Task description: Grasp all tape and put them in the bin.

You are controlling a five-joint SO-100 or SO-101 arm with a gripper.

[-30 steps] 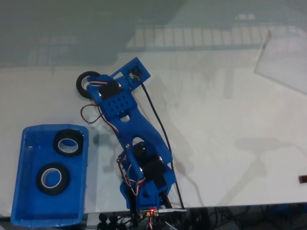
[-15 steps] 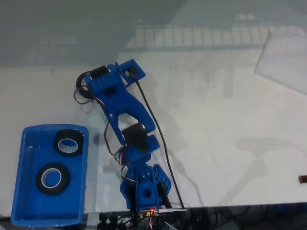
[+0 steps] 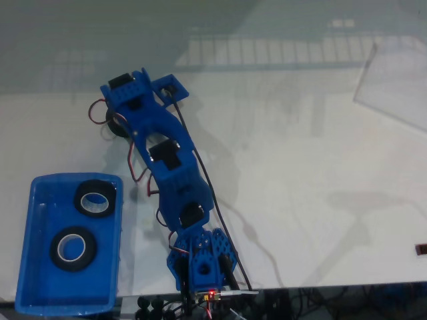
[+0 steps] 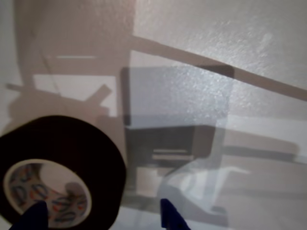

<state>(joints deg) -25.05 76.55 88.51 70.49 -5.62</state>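
Black tape is the whole job here: two small black ring-shaped rolls with pale cores already lie inside the shallow bright blue plastic bin [image 3: 33,250], one [image 3: 95,199] toward its twelve o'clock end and the other [image 3: 72,248] near its centre. The third black roll [image 3: 117,125] is on the pale glossy tabletop [image 3: 300,167], well apart from the bin at about its one o'clock in the fixed view, half hidden beneath the head of the blue 3D-printed arm [image 3: 167,167].

In the wrist view this roll [image 4: 72,148] lies flat at seven o'clock, its printed whitish core facing the camera. Two blue fingertips [image 4: 32,216] poke up from the bottom edge: one overlaps the core, the other sits just past the outer wall, so the jaws [image 4: 98,218] stand fairly wide and appear to straddle one side of the ring. Whether they already press on it cannot be told; they do not look closed.

The likely next step is to close on that wall and lift. The risks come from a stray nudge and the shallow bite. A nudge from either fingertip before closing could slide the roll out of reach. A pinch taken only at the tips may let it twist or slip free while being carried, so it drops short of the bin.
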